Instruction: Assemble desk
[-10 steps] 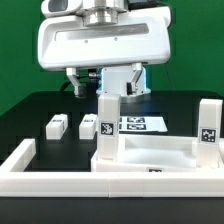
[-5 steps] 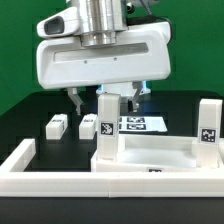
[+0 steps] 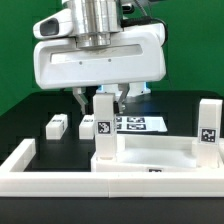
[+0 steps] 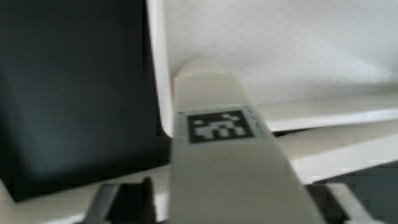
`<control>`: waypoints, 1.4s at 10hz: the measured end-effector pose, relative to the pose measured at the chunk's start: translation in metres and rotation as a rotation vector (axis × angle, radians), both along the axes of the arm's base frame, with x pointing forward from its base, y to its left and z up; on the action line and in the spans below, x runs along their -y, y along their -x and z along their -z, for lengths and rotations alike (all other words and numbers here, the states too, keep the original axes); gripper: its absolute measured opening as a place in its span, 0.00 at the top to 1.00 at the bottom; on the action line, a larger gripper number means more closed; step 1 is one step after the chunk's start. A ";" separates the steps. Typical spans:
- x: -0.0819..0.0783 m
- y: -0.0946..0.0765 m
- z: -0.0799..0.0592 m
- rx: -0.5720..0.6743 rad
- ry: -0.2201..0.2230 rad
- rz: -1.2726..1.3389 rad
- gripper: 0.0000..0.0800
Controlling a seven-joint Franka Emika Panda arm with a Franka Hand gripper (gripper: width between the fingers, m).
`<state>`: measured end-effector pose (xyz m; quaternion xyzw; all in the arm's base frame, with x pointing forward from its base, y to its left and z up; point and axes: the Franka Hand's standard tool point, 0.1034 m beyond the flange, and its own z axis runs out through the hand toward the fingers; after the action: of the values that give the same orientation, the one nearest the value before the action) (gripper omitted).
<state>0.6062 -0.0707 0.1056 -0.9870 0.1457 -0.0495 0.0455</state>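
The white desk top (image 3: pixel 160 150) lies on the black table with two tagged legs standing on it, one at the exterior view's left (image 3: pixel 103 130) and one at the right (image 3: pixel 208 122). My gripper (image 3: pixel 102 99) is open and hangs over the left leg, one finger on each side of its top end. In the wrist view the leg (image 4: pixel 222 130) runs up between my fingers (image 4: pixel 116 203), with a gap only on its left side. Two loose legs (image 3: pixel 57 126) (image 3: pixel 88 126) lie on the table behind.
The marker board (image 3: pixel 142 123) lies flat behind the desk top. A long white bar with a raised end (image 3: pixel 22 156) runs along the front. A green wall is at the back.
My gripper has come down and shifted slightly towards the left upright leg. Its fingers now straddle the leg's top. The leg has moved slightly to the left.
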 end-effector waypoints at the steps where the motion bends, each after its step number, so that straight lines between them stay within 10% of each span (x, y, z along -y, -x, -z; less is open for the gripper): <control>1: -0.001 0.000 0.000 -0.005 -0.008 0.064 0.64; 5: -0.003 -0.002 -0.001 -0.029 -0.059 0.385 0.64; 10: -0.018 -0.012 0.002 -0.071 -0.255 1.179 0.64; 13: -0.021 -0.013 0.001 -0.056 -0.230 1.049 0.64; 14: -0.024 -0.014 -0.003 -0.041 -0.190 0.845 0.38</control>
<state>0.6200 -0.0471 0.1083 -0.8329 0.5417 -0.0307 0.1090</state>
